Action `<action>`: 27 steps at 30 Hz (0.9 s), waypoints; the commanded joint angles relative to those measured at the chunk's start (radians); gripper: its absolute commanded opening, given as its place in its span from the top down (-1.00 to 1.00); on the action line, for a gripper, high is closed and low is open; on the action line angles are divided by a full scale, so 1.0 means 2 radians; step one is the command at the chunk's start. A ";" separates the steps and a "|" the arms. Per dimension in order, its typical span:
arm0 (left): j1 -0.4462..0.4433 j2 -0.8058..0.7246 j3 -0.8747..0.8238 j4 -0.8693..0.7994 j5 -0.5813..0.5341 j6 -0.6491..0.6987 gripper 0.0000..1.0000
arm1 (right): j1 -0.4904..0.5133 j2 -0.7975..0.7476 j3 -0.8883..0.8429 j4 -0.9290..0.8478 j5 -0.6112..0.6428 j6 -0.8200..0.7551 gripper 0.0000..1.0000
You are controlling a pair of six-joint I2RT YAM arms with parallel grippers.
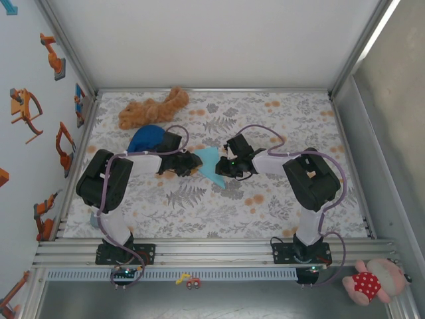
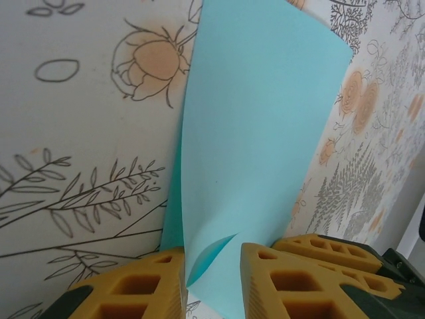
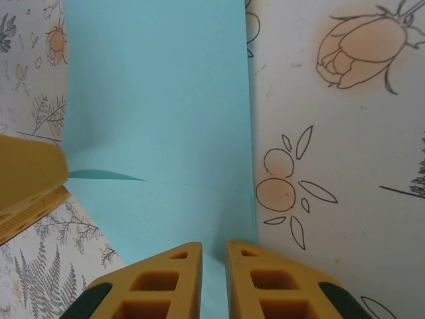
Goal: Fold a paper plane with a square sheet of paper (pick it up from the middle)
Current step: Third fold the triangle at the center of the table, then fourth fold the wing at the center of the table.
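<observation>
The square sheet of paper (image 1: 210, 161), light cyan-blue and partly folded, lies mid-table between my two grippers. My left gripper (image 1: 192, 163) meets it from the left. In the left wrist view the paper (image 2: 259, 133) curls upward, and a loop of it lies between the still-open yellow fingers of the left gripper (image 2: 212, 249). My right gripper (image 1: 224, 166) comes from the right. Its narrow-set jaws (image 3: 214, 244) are part open at the paper's near edge (image 3: 153, 100), which shows a crease across it. A left finger (image 3: 26, 179) shows at that view's left edge. A finished paper plane is out of view.
A brown plush toy (image 1: 153, 107) lies at the back left, with a dark blue dome (image 1: 146, 138) just behind my left arm. The floral tablecloth (image 1: 285, 199) covers the table inside an aluminium frame. A pink plush (image 1: 372, 282) sits outside, near right.
</observation>
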 commanded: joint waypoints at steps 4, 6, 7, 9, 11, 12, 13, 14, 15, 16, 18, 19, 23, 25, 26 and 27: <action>0.000 0.009 0.013 0.012 0.029 0.002 0.46 | -0.005 0.009 -0.009 0.000 0.005 0.004 0.68; 0.002 0.012 0.015 0.018 0.044 0.006 0.46 | -0.005 0.010 -0.009 0.000 0.005 0.003 0.67; 0.003 0.014 0.016 0.019 0.048 0.007 0.46 | -0.005 0.011 -0.010 0.000 0.005 0.001 0.67; 0.005 0.017 0.018 0.017 0.054 0.010 0.50 | -0.006 0.009 -0.009 -0.001 0.005 -0.005 0.68; 0.006 0.020 0.018 0.014 0.055 0.013 0.54 | -0.006 0.006 -0.009 -0.001 0.006 -0.010 0.67; 0.007 0.020 0.018 0.012 0.056 0.015 0.56 | -0.006 0.004 -0.010 0.000 0.006 -0.014 0.67; 0.008 0.021 0.018 0.010 0.056 0.016 0.58 | -0.006 0.002 -0.009 0.000 0.006 -0.016 0.66; 0.009 0.022 0.018 0.009 0.056 0.018 0.62 | -0.006 0.000 -0.009 0.002 0.006 -0.019 0.66; 0.009 0.021 0.018 0.009 0.056 0.020 0.64 | -0.006 -0.002 -0.009 0.004 0.004 -0.022 0.66; 0.010 0.021 0.018 0.008 0.055 0.020 0.67 | -0.006 -0.004 -0.008 0.006 0.003 -0.024 0.65; 0.010 0.020 0.019 0.006 0.055 0.020 0.72 | -0.006 -0.009 -0.006 0.007 0.003 -0.031 0.62; 0.011 0.020 0.019 0.006 0.054 0.020 0.76 | -0.006 -0.011 -0.005 0.007 0.005 -0.034 0.61; 0.011 0.016 0.023 0.003 0.051 0.015 0.84 | -0.006 -0.036 0.000 -0.005 0.030 -0.057 0.45; 0.010 0.013 0.026 -0.001 0.050 0.010 0.85 | -0.005 -0.052 0.003 -0.021 0.053 -0.074 0.31; 0.010 0.011 0.031 -0.006 0.050 0.007 0.85 | -0.003 -0.062 0.002 -0.028 0.068 -0.082 0.26; 0.010 0.010 0.034 -0.009 0.050 0.005 0.85 | -0.002 -0.071 0.000 -0.032 0.080 -0.091 0.22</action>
